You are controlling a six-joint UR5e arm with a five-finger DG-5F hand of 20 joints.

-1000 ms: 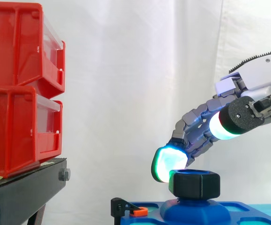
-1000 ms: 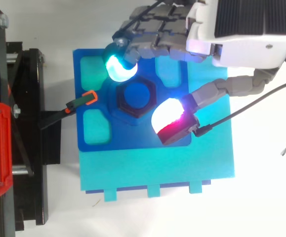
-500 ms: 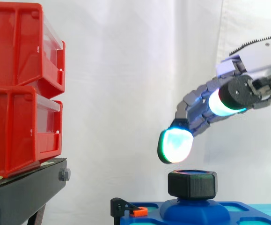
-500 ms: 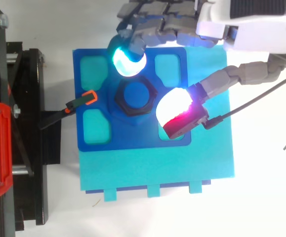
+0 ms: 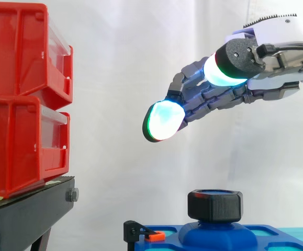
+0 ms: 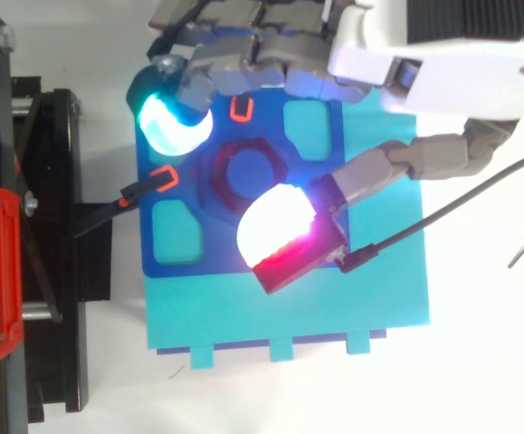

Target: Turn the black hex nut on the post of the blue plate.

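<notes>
The hand [image 5: 256,86] hangs well above the black hex nut [image 5: 215,205], clear of it, with open air between its lowest fingertip and the nut's top face. Its fingers [image 5: 203,99] reach out toward the left of the side view, loosely spread and nearly straight, holding nothing; the leading pad [image 5: 163,121] glows cyan-white with a green rim. From above, that pad lies over the plate's far left corner, while the thumb's pad [image 6: 284,235], white shading to red, sits on the near side and overlaps the nut's edge. The nut sits on the post [image 6: 248,170] at the middle of the blue plate [image 6: 198,262], upright and level, and the post's blue top shows inside the nut's ring. The plate rests on a larger cyan base [image 6: 289,316]. A small black clamp with an orange tip [image 5: 154,235] touches the plate's left edge. Well to the left, two red bins [image 5: 20,99] are stacked on a black stand [image 5: 25,209], before a white curtain [image 5: 130,63].
</notes>
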